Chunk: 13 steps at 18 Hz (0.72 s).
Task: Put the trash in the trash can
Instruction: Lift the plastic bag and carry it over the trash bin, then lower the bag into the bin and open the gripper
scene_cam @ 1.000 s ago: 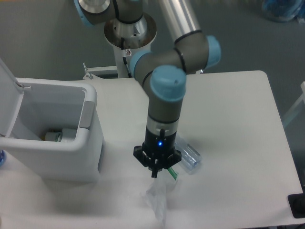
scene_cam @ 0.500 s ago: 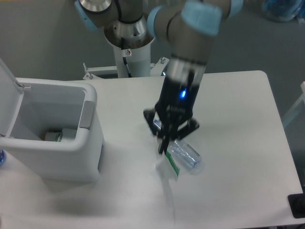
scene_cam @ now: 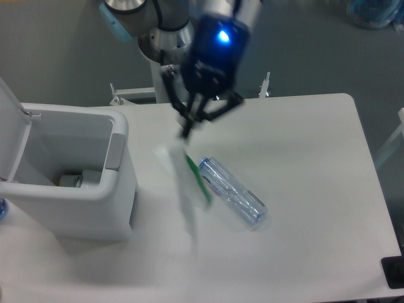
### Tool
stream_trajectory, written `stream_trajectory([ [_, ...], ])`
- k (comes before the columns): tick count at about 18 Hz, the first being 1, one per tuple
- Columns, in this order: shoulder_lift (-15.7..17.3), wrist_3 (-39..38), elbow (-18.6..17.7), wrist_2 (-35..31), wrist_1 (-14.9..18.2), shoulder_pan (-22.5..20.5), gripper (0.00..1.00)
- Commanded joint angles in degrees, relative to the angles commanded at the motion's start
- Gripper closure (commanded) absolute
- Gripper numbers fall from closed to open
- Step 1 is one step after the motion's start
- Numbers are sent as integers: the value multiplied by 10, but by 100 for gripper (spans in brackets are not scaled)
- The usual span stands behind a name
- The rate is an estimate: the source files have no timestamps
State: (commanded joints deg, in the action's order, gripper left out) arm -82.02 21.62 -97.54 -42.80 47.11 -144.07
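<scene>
Wrapper [scene_cam: 187, 189] dangles limp from our tool [scene_cam: 187, 126], pinched shut on its top edge above the table [scene_cam: 303, 145] | light, flimsy, slippery film | trash can [scene_cam: 82, 189] open alongside | bottle [scene_cam: 232, 192] lies near, best gripped mid-body.

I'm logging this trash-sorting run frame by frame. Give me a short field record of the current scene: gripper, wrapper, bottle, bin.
gripper: gripper shut on the top of the wrapper, raised above the table
wrapper: wrapper hanging from the gripper, blurred, green strip visible, right of the bin
bottle: bottle lying on its side on the table, not held
bin: trash can at the table's left, lid open, some item already inside
</scene>
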Motion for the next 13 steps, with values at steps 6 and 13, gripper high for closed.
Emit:
stream_trajectory([
  [6, 34, -8, -25, 2, 1, 82, 100],
  [13, 71, -2, -72, 1, 4, 113, 100],
])
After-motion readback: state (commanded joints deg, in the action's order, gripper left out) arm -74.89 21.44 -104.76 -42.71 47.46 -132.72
